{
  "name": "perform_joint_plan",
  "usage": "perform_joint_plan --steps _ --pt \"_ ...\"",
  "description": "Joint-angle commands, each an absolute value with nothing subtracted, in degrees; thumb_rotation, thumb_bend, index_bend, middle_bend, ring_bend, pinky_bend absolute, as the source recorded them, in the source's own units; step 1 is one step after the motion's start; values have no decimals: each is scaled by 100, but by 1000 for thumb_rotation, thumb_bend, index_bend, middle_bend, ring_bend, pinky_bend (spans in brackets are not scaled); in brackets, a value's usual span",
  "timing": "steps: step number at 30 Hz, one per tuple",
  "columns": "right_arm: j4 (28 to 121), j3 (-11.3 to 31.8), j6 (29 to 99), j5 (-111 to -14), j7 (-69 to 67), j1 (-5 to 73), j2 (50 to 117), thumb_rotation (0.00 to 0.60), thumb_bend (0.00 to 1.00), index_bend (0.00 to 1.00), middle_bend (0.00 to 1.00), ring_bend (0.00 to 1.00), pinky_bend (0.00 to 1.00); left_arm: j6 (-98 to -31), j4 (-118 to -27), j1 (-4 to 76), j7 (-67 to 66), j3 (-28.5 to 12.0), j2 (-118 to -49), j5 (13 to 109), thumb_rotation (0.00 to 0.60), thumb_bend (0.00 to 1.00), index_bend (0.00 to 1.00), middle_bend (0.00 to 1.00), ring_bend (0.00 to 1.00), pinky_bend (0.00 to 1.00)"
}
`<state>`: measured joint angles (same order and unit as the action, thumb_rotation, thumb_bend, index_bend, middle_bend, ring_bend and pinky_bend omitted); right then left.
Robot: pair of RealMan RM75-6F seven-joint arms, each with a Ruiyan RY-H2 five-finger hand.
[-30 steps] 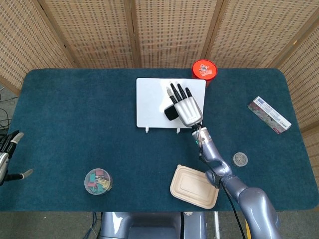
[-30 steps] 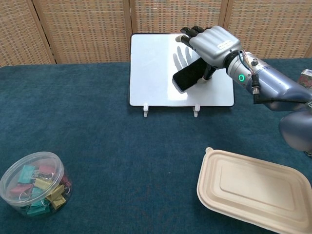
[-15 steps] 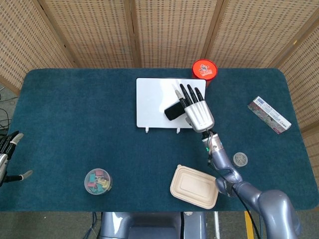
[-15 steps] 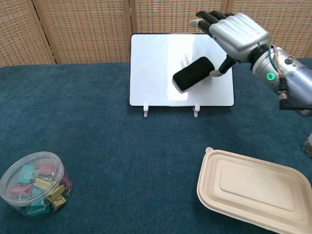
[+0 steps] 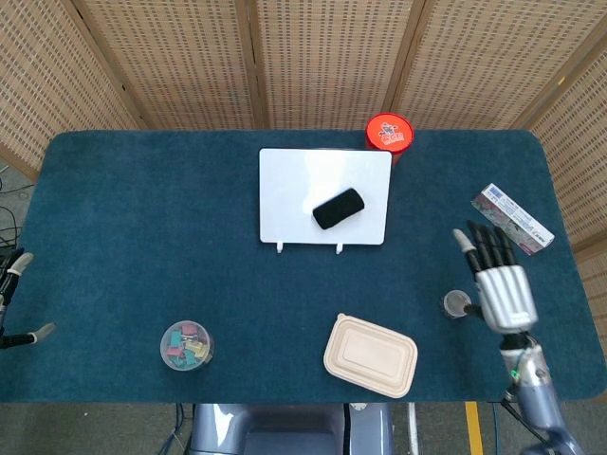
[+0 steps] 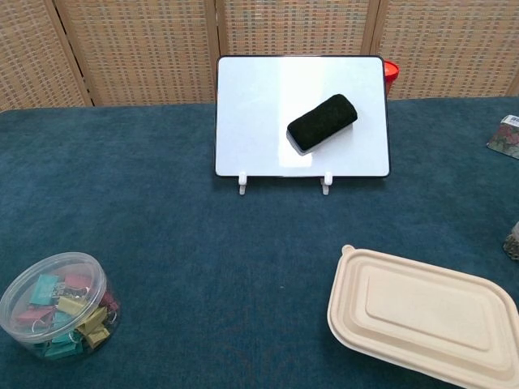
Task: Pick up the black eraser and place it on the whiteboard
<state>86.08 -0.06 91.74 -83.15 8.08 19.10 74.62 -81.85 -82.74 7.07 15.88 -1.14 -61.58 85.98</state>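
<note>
- The black eraser (image 5: 339, 208) lies on the whiteboard (image 5: 294, 194), tilted, toward the right half of the board; nothing touches it.
- From the chest view the whiteboard (image 6: 259, 113) stands propped on two small white feet near its front edge, and the black eraser (image 6: 322, 122) rests against its sloped face.
- The right hand (image 5: 500, 280) is well apart from the board, over the right side of the table, fingers spread and straight, holding nothing. It does not show in the chest view.
- Just beside that hand, on its left, sits a small round lidded cup (image 5: 456, 304), partly covered by the hand.
- Of the left hand (image 5: 11, 299) only a bit shows at the left edge of the head view; its fingers are apart, open.
- A red round tub (image 5: 389, 134) stands at the far right corner of the whiteboard, touching or nearly touching it.
- A flat printed box (image 5: 513, 219) lies far right on the blue cloth table (image 5: 142, 227).
- A beige lidded food container (image 5: 371, 354) sits near the front edge, right of centre.
- A clear round tub of coloured binder clips (image 5: 186, 344) sits near the front, left of centre.
</note>
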Motion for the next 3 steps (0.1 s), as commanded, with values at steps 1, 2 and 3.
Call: perform_joint_plan --steps 1,2,3 --pt "8600 -318 9501 -8251 324 1328 7225 600 0 0 0 0 0 -8484 -8187 594 1344 -172 -6300 8642 600 0 0 0 0 0" --pt "8575 -328 9606 -8225 249 1179 7239 600 0 0 0 0 0 -8569 -8183 565 1350 -168 -6319 8687 600 0 0 0 0 0" --pt "8563 -335 9672 -8234 195 1089 7252 600 0 0 0 0 0 -8608 -8170 552 1362 -161 -6322 8721 600 0 0 0 0 0"
